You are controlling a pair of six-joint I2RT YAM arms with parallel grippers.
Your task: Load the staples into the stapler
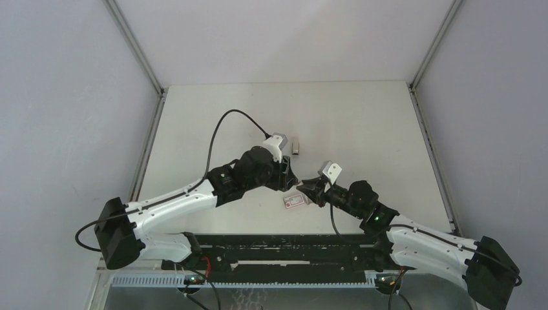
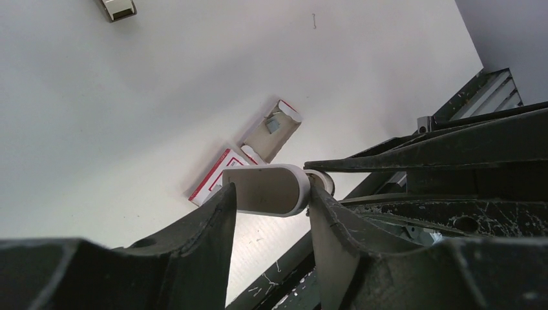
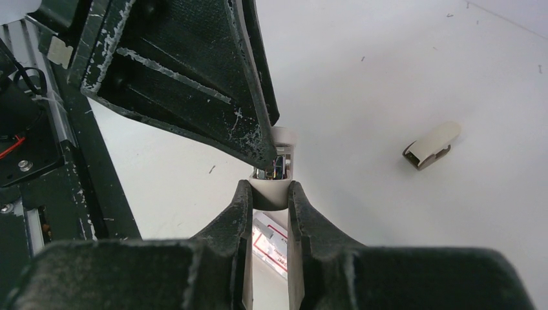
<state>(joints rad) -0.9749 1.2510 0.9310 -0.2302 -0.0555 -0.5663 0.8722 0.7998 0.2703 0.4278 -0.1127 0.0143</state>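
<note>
Stapler [image 2: 265, 189] btwn closing L fingers [image 2: 194, 239], R gripper [image 3: 270, 191] clamping, ends hidden

Lighting bright, even, diffuse, from overhead. Matte white table [image 1: 362, 116]: uniformly lit, flat tone throughout. Shadows faint, soft-edged, lying directly beneath the tools. Wrist views: black gripper fingers [image 2: 194, 245] nearest the lens are out of focus; small white plastic mini stapler [image 2: 268, 189] at their tips is sharp. Overhead view slightly soft; fine detail lost.
</note>
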